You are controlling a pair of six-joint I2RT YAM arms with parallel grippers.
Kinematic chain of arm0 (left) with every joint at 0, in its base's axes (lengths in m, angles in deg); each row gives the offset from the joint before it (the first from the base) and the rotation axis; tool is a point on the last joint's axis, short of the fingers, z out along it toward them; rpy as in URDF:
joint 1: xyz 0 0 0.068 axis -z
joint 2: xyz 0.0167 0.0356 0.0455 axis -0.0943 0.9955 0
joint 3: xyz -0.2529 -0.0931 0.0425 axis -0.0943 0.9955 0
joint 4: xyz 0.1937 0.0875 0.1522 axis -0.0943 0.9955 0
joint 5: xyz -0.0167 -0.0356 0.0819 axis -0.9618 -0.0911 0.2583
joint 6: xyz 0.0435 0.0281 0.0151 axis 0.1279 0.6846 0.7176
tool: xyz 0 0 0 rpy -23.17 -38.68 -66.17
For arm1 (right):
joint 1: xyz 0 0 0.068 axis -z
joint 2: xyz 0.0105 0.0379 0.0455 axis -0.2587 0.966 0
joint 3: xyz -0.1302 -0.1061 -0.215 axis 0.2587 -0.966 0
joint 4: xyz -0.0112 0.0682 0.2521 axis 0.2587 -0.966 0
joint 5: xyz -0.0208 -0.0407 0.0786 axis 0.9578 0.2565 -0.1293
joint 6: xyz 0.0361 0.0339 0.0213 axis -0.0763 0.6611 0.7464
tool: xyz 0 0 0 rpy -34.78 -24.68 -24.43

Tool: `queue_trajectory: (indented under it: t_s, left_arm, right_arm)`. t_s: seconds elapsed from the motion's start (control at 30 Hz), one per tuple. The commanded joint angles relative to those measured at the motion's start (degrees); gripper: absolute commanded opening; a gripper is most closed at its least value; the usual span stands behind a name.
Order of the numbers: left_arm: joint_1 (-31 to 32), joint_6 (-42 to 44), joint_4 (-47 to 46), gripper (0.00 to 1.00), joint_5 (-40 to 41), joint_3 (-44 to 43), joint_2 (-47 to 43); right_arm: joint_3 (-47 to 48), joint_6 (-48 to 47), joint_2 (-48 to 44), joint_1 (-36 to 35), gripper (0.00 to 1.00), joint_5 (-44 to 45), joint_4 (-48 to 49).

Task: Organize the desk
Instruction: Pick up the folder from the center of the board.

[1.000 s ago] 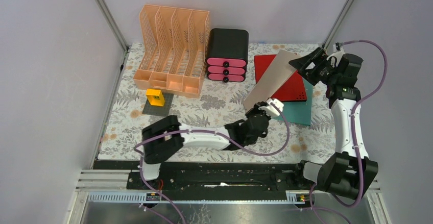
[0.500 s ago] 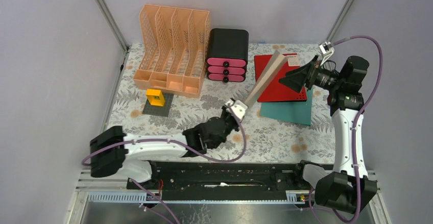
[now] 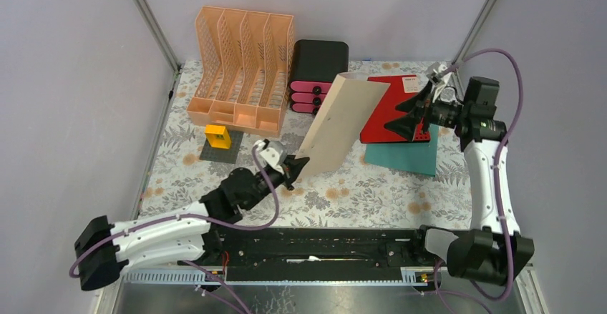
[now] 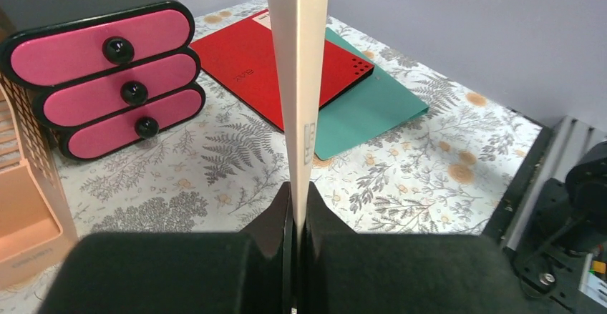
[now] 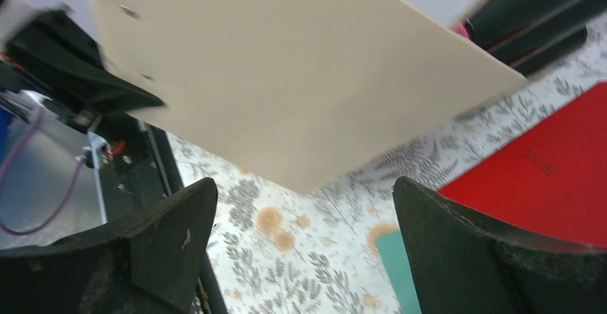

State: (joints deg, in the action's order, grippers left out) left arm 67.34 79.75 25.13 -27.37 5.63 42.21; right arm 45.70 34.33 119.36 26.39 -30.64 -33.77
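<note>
My left gripper (image 3: 295,165) is shut on the lower corner of a beige folder (image 3: 336,124) and holds it tilted in the air above the desk (image 3: 372,192), which has a fern and flower cloth. In the left wrist view the folder (image 4: 298,56) stands edge-on between my fingers (image 4: 275,210). My right gripper (image 3: 402,115) is open and empty, hovering over a red folder (image 3: 390,99) that lies on a teal folder (image 3: 411,157). In the right wrist view the beige folder (image 5: 286,71) fills the top, and the red folder (image 5: 551,171) is at the right.
An orange slotted file rack (image 3: 242,71) stands at the back left. A black drawer box with pink fronts (image 3: 317,78) is beside it, partly behind the beige folder. A yellow block (image 3: 217,136) sits on a dark plate (image 3: 220,149) in front of the rack.
My left gripper has carried the beige folder leftward off the red folder, towards the drawer box. My right gripper has let go of it and now hangs open over the red folder.
</note>
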Motion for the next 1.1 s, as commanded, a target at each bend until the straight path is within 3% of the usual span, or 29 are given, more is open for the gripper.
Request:
queue_trajectory:
  t_s: [0.0, 0.23, 0.5, 0.8, 1.07]
  left_arm:
    - [-4.51, -5.59, -6.31, 0.0, -10.54, 2.8, -7.23]
    - [-16.5, -17.4, -16.24, 0.0, -25.97, 6.92, -9.47]
    - [-22.73, -29.0, -32.49, 0.0, -37.81, 8.58, -6.58]
    - [-24.4, -35.68, -41.51, 0.0, -40.89, 9.48, -2.7]
    - [-25.23, -38.85, -45.14, 0.0, -40.47, 10.22, -1.64]
  right_arm:
    - [2.61, -19.31, 6.01, -1.18, 1.0, 6.43, -14.11]
    - [-1.42, -22.78, 8.7, -1.33, 1.0, -0.84, -14.05]
    - [-0.4, -20.07, 10.86, -4.36, 1.0, -6.86, -13.41]
    - [3.36, -9.06, 11.51, -7.86, 1.0, -8.76, -7.65]
    - [0.86, 5.21, 6.36, -11.07, 1.0, -9.76, 6.08]
